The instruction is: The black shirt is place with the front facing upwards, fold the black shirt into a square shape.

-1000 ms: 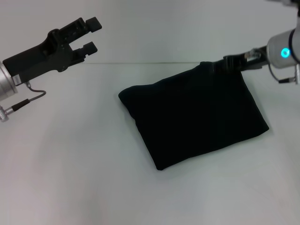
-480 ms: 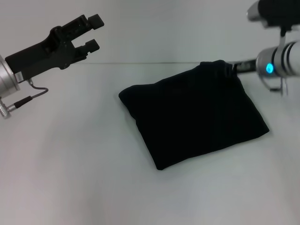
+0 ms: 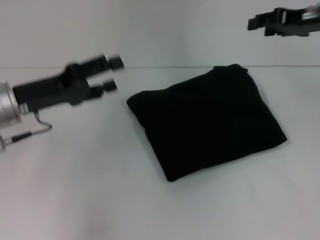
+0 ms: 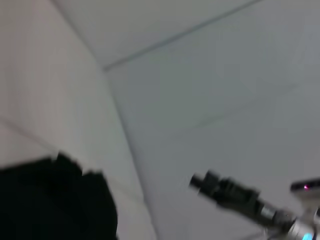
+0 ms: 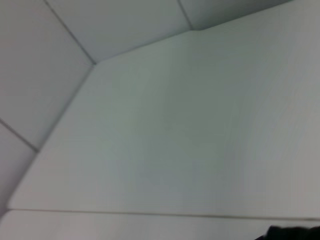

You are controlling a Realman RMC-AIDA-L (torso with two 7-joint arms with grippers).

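The black shirt (image 3: pixel 206 125) lies folded into a rough square, flat on the white table (image 3: pixel 75 190) in the head view. No lettering shows on it. My left gripper (image 3: pixel 112 73) hovers open just left of the shirt's far left corner, with nothing between its fingers. My right gripper (image 3: pixel 254 22) is raised high above the shirt's far right corner and is apart from the cloth. The left wrist view shows a corner of the shirt (image 4: pixel 55 200) and, farther off, the right arm's gripper (image 4: pixel 200 181). In the right wrist view only a sliver of the shirt (image 5: pixel 292 233) shows.
The table's far edge (image 3: pixel 170 67) meets a pale wall behind the shirt. White tabletop lies in front of the shirt and to its left.
The right gripper has left the shirt's far right corner and risen up. The left gripper has dropped lower and moved right, closer to the shirt. The shirt has stayed put.
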